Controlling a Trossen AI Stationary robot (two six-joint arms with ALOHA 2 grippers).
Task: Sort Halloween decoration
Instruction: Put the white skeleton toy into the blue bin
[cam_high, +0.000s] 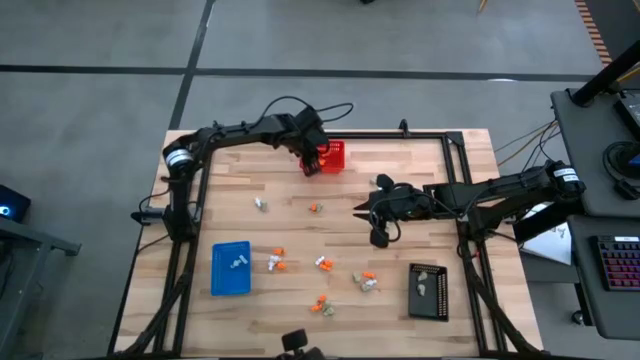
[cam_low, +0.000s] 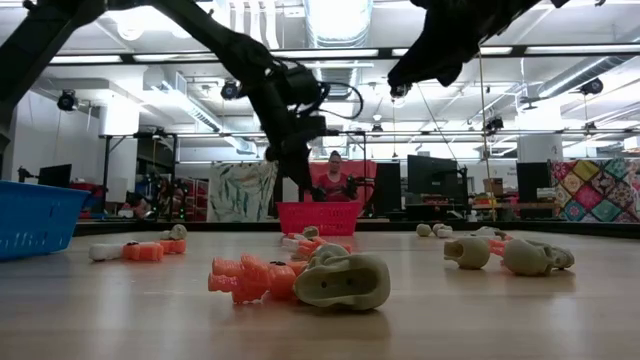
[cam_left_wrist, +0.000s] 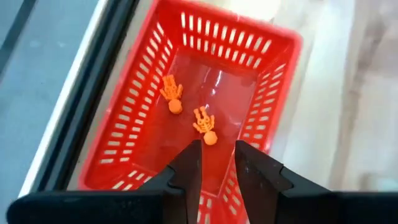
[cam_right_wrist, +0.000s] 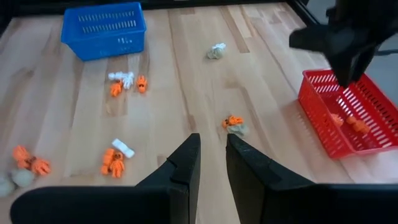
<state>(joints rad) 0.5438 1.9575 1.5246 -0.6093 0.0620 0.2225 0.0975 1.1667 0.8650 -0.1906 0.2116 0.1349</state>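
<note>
Two bright orange skeleton trinkets (cam_left_wrist: 194, 119) lie in the red basket (cam_left_wrist: 138, 118) just below the left gripper (cam_left_wrist: 217, 163), whose fingers stand slightly parted, holding nothing.

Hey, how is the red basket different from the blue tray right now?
The red basket sits at the table's far edge under the left claw; the blue tray sits nearer the front left. The basket holds two orange trinkets; the tray holds pale ones. Both have slotted walls.
</note>
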